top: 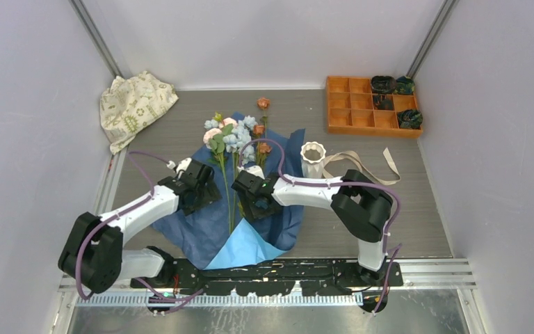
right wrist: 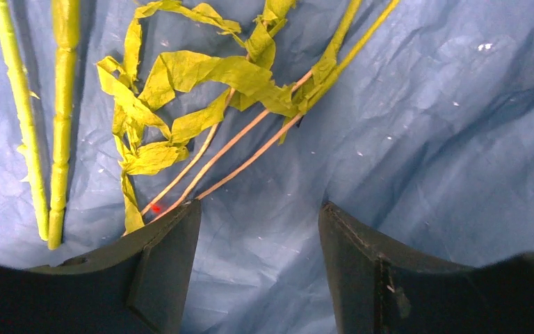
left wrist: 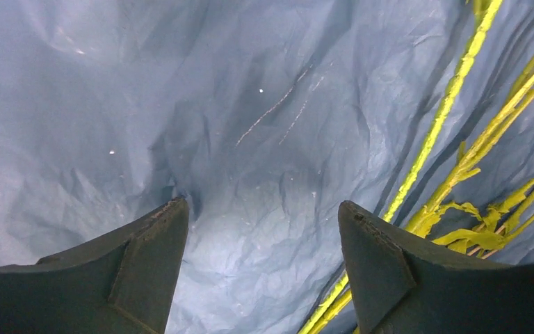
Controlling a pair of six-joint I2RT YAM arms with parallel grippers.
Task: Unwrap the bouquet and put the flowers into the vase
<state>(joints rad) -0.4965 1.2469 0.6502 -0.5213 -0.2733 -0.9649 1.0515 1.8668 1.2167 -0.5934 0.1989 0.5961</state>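
Two black robot hands low over the opened sheet of crumpled bright blue wrapping paper (top: 205,233): left hand (top: 204,186) and right hand (top: 254,200) both released, jaws apart, grasping nothing. Spread flat on the grey worktop (top: 403,216), so leaves the artificial flowers with long green stems (top: 233,133) bare on top, ready for picking. Beige ribbon (top: 365,165) already off, beside the small white ridged ceramic vase (top: 312,160), upright just right of the paper, no flower in it yet. Seems placed close so that stems travel little.
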